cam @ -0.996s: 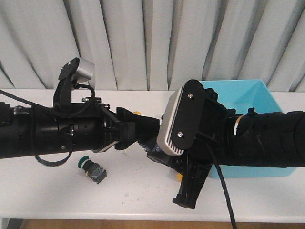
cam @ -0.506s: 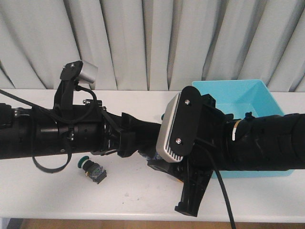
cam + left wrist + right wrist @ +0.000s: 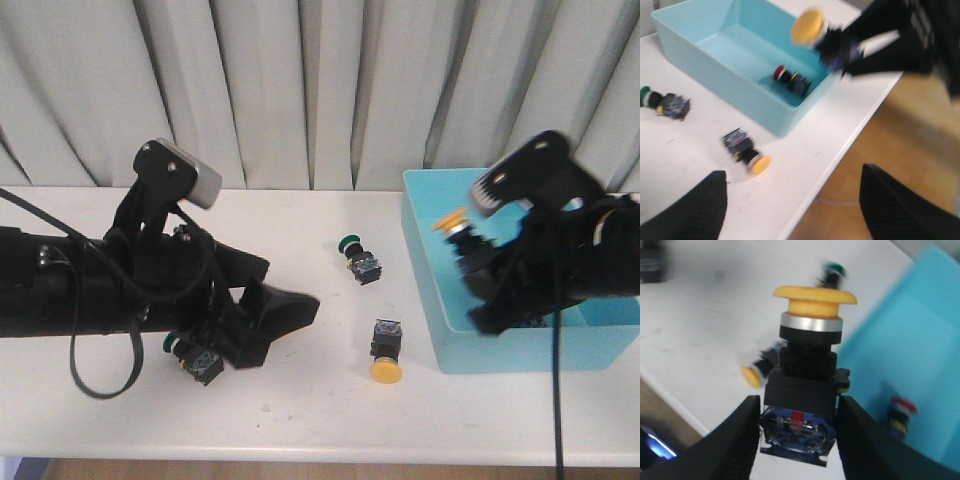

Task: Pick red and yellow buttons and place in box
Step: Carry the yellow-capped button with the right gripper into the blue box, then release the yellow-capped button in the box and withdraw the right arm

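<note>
Step in hand: carrying a yellow button to the box. Right gripper clenched on the black body of the carried yellow button, cap up, seen clearly from the right wrist. In front view the same button sits over the near-left part of the box, motion-blurred, apparently not yet lowered.

Box contents: one red button lying on the floor, toward the wall nearest the table's front edge.

Left on table: a second yellow button lying on its side, just outside the box at about 9 o'clock from its near-left corner. Two green-capped switches also present, one at 11 o'clock from that yellow button, one partly hidden under the left arm; not task items.

Left gripper spread wide, holding nothing, hovering over the table's front edge.

Next move, judged: lower over the box interior and let go, clear of the wall. Then the remaining yellow button.
</note>
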`<state>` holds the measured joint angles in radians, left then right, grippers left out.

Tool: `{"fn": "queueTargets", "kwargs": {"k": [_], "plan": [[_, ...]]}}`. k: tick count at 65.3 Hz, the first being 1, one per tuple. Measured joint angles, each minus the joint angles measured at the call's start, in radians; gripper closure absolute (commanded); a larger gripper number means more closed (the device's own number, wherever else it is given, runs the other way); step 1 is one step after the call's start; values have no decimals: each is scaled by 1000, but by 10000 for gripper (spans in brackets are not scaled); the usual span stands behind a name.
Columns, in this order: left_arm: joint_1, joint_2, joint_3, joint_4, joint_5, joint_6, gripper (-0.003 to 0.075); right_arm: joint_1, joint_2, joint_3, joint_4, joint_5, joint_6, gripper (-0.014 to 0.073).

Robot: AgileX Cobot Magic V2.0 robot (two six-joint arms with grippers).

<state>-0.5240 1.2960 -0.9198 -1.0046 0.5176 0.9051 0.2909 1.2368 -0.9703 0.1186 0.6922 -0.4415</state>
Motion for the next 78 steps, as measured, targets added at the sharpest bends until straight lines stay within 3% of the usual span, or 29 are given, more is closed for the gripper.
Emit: {"fn": "queueTargets", "kwargs": {"k": [11,22,54,78], "plan": [[0,0,0,237,1,-1,176,-184,112,-80,-12,122,173,408],[0,0,0,326,5,-5,176,-280,286,-179,-17,195,230,403],[0,0,0,335,26,-5,176,-295,759,-522,-15,208,241,376],[0,0,0,336,38,-5,176,-295,1000,-732,-12,208,242,347]]}}
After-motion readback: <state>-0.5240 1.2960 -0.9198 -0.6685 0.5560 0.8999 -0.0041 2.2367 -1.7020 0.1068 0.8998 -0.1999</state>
